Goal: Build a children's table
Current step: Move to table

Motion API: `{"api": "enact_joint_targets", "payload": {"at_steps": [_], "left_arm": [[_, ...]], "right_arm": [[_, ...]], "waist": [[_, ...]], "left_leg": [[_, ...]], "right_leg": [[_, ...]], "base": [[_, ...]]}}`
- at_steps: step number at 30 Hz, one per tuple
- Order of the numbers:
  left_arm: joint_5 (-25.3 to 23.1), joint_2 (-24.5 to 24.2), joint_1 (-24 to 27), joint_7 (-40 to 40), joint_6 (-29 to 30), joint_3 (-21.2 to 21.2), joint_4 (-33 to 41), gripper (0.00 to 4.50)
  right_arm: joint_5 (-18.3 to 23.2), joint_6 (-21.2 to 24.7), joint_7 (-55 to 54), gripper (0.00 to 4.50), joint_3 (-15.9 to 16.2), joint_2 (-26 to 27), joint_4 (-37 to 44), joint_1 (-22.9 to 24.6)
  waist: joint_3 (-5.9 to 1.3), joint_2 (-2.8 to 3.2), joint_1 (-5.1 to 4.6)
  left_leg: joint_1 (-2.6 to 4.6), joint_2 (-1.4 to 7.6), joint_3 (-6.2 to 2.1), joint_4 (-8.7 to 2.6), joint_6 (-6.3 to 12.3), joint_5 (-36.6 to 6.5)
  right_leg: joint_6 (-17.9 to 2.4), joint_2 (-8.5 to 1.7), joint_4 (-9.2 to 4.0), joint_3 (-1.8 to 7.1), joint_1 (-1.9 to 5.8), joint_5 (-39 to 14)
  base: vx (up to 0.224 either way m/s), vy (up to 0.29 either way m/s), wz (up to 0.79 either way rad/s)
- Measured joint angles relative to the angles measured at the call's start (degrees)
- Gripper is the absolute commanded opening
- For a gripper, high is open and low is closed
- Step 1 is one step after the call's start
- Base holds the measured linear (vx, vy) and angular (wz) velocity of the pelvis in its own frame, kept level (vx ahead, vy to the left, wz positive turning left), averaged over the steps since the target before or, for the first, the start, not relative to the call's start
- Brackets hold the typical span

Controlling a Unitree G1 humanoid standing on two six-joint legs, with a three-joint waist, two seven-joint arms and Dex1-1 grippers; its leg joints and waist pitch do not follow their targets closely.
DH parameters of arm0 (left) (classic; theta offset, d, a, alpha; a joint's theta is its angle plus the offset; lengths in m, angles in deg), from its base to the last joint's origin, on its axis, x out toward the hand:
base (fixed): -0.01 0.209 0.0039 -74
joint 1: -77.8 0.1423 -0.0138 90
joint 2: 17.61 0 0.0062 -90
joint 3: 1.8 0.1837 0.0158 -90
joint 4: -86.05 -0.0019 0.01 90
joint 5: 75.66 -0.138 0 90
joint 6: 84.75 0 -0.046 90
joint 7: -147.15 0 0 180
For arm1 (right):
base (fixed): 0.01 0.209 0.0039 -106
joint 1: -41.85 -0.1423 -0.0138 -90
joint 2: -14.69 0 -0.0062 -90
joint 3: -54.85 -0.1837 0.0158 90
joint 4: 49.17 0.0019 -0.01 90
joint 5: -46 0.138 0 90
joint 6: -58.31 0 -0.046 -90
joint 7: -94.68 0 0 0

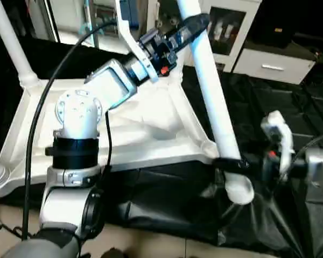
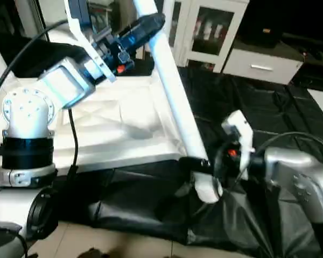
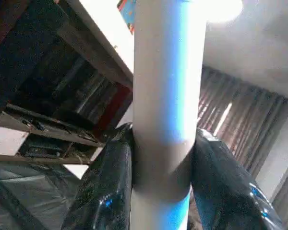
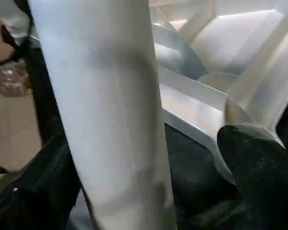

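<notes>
Fingers of the left gripper (image 3: 165, 191) clamp the upper leg (image 1: 212, 97), steadying it. Right gripper (image 1: 234, 167) fingers straddle its lower end, wide apart, beside the tabletop (image 1: 151, 129) corner socket, apparently guiding alignment.

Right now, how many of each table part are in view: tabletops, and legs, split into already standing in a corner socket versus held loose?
Tabletop, underside up: 1
Legs standing in corner sockets: 3
Leg held loose, leaning over the near corner, gripped by the left gripper: 1
Total: 5 parts
</notes>
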Motion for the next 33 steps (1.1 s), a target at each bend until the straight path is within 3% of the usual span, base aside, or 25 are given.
{"api": "enact_joint_targets", "payload": {"at_steps": [3,12,18,33], "left_arm": [[-0.6,-0.2,0.0,0.9,0.0,0.8,0.0,1.43],[-2.6,-0.9,-0.1,4.3,0.2,3.3,0.0,1.43],[-4.0,-1.3,-0.6,5.8,0.2,4.4,0.0,1.43],[-5.1,-1.2,-1.5,7.1,0.2,5.1,0.0,1.43]], "right_arm": [[-1.6,0.0,-0.5,4.50,1.6,0.1,0.0,-0.1],[-2.3,0.4,2.3,4.50,2.4,-1.3,0.7,-0.1],[-3.7,0.3,4.9,3.93,5.4,-2.5,0.8,-0.1],[-7.4,-0.5,6.5,2.55,9.0,-2.8,0.6,-0.1]], "waist": [[0.01,-0.01,0.03],[0.02,-0.04,0.00],[0.06,-0.18,-0.01],[0.02,-0.50,0.04]], "left_leg": [[-0.04,0.00,0.01,0.00,0.02,0.0],[0.00,0.02,0.01,0.00,0.01,0.0],[0.01,0.03,0.01,0.00,0.00,0.0],[0.02,0.04,0.02,0.00,0.02,0.0]], "right_leg": [[-0.1,0.00,-0.01,0.00,-0.02,0.1],[-0.2,0.00,0.00,0.00,0.01,0.1],[-0.2,0.00,0.03,0.00,0.01,0.1],[-0.2,0.00,0.07,0.00,0.01,0.1]], "base": [[0.000,0.000,0.00],[0.000,0.000,0.00],[0.000,0.000,0.00],[0.000,0.000,0.00]]}}
